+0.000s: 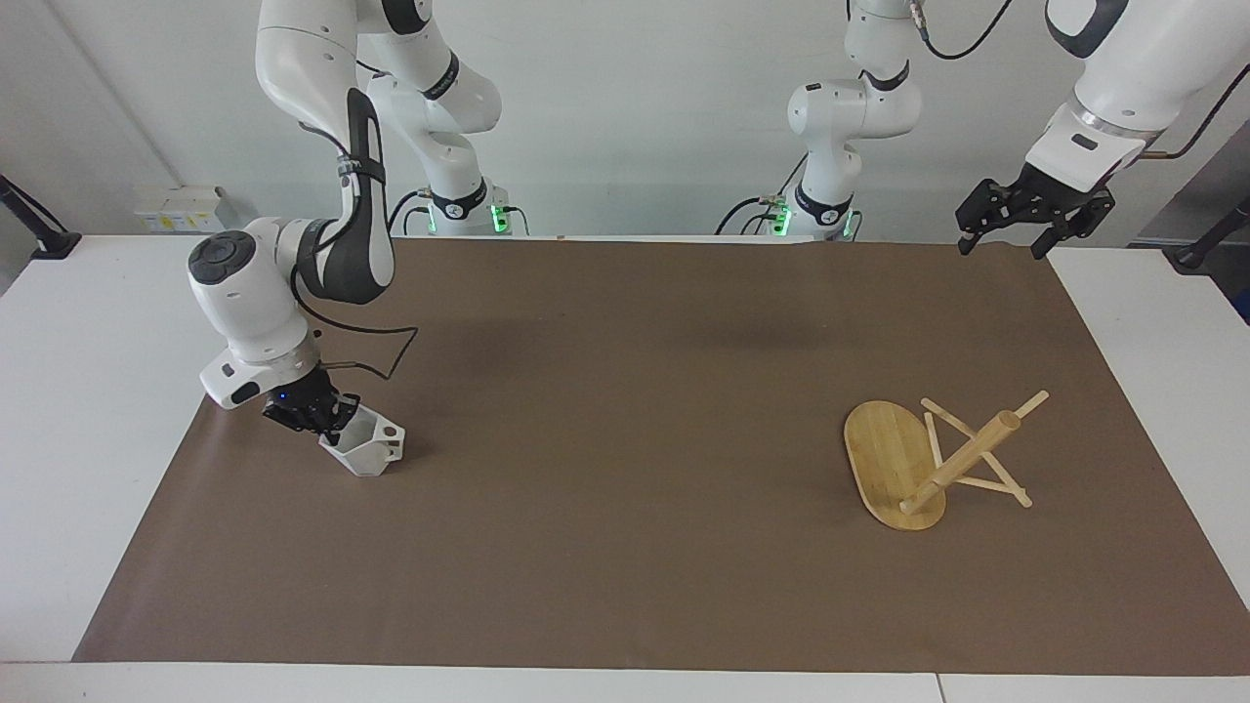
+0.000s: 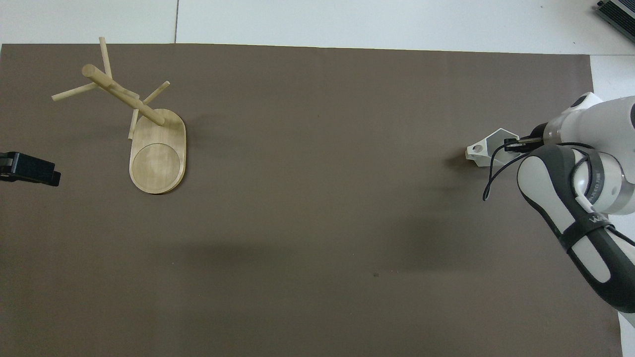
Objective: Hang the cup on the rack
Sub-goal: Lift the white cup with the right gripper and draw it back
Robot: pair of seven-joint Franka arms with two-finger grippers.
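The white faceted cup (image 1: 368,447) (image 2: 488,149) sits tilted at the right arm's end of the brown mat, its handle pointing toward the mat's middle. My right gripper (image 1: 330,418) (image 2: 512,144) is shut on the cup's rim, on the side away from the handle. The bamboo rack (image 1: 933,457) (image 2: 141,129) stands upright at the left arm's end, with its oval base flat on the mat and its post and pegs up in the air. My left gripper (image 1: 1006,238) (image 2: 30,169) hangs open over the mat's edge at the left arm's end, where that arm waits.
The brown mat (image 1: 625,459) covers most of the white table (image 1: 88,322). A small dark speck (image 2: 376,274) lies on the mat nearer to the robots.
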